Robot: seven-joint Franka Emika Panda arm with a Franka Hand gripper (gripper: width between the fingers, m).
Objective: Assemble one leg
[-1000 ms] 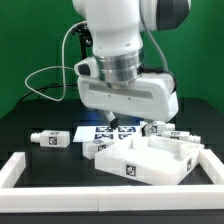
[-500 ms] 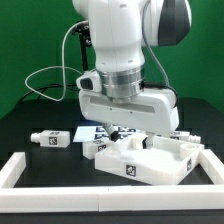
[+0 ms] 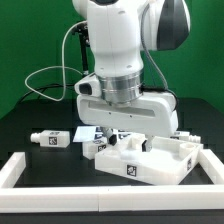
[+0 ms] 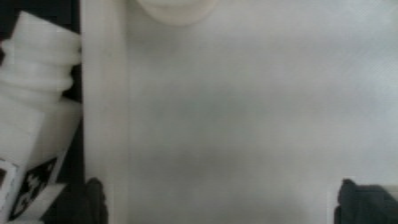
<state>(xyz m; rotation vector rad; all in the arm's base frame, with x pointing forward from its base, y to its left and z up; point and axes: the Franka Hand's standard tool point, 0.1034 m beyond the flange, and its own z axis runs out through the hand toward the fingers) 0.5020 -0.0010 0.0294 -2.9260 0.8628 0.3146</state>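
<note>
My gripper [image 3: 122, 136] hangs low over the far edge of the large flat white tabletop piece [image 3: 150, 162]. In the wrist view its two dark fingertips stand wide apart, so my gripper [image 4: 226, 202] is open, with the tabletop's white surface [image 4: 231, 110] filling the space between them. One leg [image 3: 52, 139], a small white tagged post, lies alone at the exterior view's left. Another leg [image 3: 96, 148] lies against the tabletop's left corner. More legs [image 3: 180, 135] lie behind the tabletop at the right. A white tagged part [image 4: 36, 100] shows beside the tabletop in the wrist view.
The white rim frame [image 3: 20, 170] runs along the front and both sides of the work area. The marker board [image 3: 88, 131] lies flat under the arm. Black cables [image 3: 45, 80] hang behind at the exterior view's left.
The arm has come down toward the tabletop. The parts on the table have not moved.
</note>
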